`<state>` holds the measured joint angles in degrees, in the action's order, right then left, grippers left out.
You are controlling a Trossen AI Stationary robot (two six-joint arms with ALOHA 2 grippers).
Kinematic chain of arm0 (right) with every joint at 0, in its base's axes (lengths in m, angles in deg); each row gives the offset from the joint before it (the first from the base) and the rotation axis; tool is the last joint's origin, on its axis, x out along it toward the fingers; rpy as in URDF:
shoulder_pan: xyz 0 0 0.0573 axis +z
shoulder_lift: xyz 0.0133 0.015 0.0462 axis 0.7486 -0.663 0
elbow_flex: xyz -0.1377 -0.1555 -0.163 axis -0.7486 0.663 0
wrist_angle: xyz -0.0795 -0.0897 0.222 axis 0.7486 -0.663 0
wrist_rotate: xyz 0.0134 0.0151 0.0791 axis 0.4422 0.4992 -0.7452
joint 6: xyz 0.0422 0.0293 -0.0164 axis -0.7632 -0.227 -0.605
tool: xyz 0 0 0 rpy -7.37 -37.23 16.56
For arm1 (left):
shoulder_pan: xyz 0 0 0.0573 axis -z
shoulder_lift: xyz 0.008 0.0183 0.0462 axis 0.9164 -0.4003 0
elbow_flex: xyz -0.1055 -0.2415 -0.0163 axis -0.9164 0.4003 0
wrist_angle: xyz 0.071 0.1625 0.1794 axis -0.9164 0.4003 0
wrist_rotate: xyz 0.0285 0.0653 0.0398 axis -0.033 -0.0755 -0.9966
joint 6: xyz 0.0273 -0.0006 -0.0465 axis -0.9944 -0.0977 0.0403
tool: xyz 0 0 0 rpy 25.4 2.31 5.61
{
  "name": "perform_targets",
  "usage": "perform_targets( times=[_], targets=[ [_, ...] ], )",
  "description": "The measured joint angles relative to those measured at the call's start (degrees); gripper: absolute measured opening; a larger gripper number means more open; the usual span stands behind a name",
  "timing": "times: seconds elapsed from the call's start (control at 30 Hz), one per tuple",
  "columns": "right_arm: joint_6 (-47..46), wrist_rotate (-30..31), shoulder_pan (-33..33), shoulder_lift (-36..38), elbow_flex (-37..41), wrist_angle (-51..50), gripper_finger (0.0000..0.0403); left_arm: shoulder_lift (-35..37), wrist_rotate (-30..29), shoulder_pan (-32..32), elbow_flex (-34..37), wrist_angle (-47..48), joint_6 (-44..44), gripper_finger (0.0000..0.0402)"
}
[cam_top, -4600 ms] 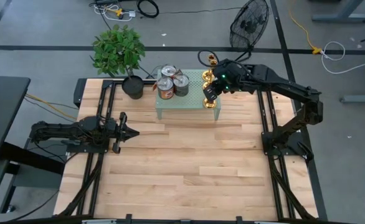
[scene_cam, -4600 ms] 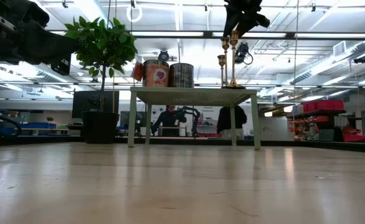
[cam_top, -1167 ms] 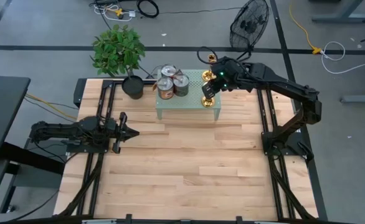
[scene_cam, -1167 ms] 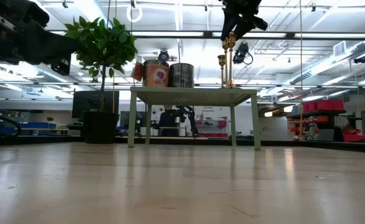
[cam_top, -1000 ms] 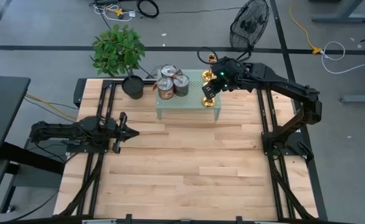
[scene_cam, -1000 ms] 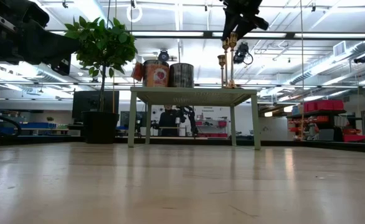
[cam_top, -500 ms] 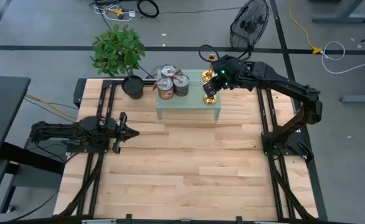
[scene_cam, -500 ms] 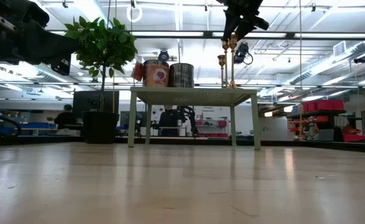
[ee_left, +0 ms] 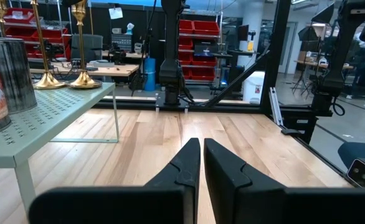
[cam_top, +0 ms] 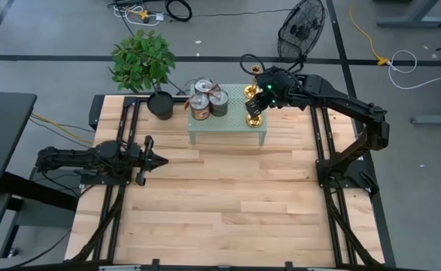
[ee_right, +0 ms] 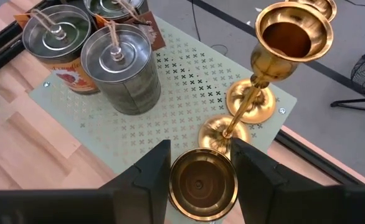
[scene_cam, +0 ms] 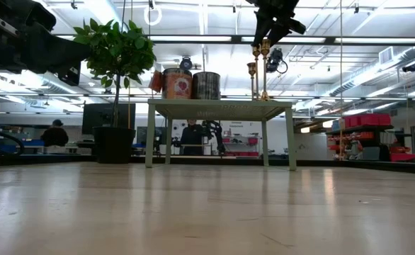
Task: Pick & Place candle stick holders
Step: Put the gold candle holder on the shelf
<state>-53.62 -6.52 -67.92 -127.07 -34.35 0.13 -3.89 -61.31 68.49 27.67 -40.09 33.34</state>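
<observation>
Three gold candle stick holders stand at the right end of a small green table (cam_top: 228, 129). My right gripper (ee_right: 201, 163) comes down over them from the far right and is shut on the cup of the nearest one (scene_cam: 265, 48). The other two (ee_right: 293, 31) (ee_right: 251, 102) stand just beyond it, untouched, on their round bases. My left gripper (ee_left: 201, 155) waits shut and level over the table's left side (cam_top: 160, 159), holding nothing. My right gripper pinches the cup top (ee_right: 202, 182) of one candle stick holder between its two fingers (ee_right: 154, 177), one on each side of the rim. The fingers slant down from above. The holder stays upright; in the low view its stem reaches down to the green table's top (scene_cam: 264, 98).
Several silver-lidded tins (ee_right: 117, 62) stand on the green table's left half. A potted plant (cam_top: 143, 60) stands at the far left corner. The wooden table top (cam_top: 228, 196) in front of the green table is open. A fan (cam_top: 302, 26) stands on the floor behind.
</observation>
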Motion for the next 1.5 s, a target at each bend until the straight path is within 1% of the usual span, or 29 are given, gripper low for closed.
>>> perform_targets(
  times=[0.53,0.7,1.5],
  targets=[
    [0.9,0.0,0.0,0.0,0.2,0.0,0.0147,0.0,0.0,0.0,0.0,0.0,0.0,0.003],
    [0.7,-1.3,0.0,0.0,0.2,0.1,0.0148,0.0,0.0,0.0,0.0,0.0,0.0,0.003],
    [1.1,-1.1,0.0,-0.7,0.3,1.2,0.0148,0.0,0.0,0.0,0.0,0.0,0.0,0.003]
  ],
)
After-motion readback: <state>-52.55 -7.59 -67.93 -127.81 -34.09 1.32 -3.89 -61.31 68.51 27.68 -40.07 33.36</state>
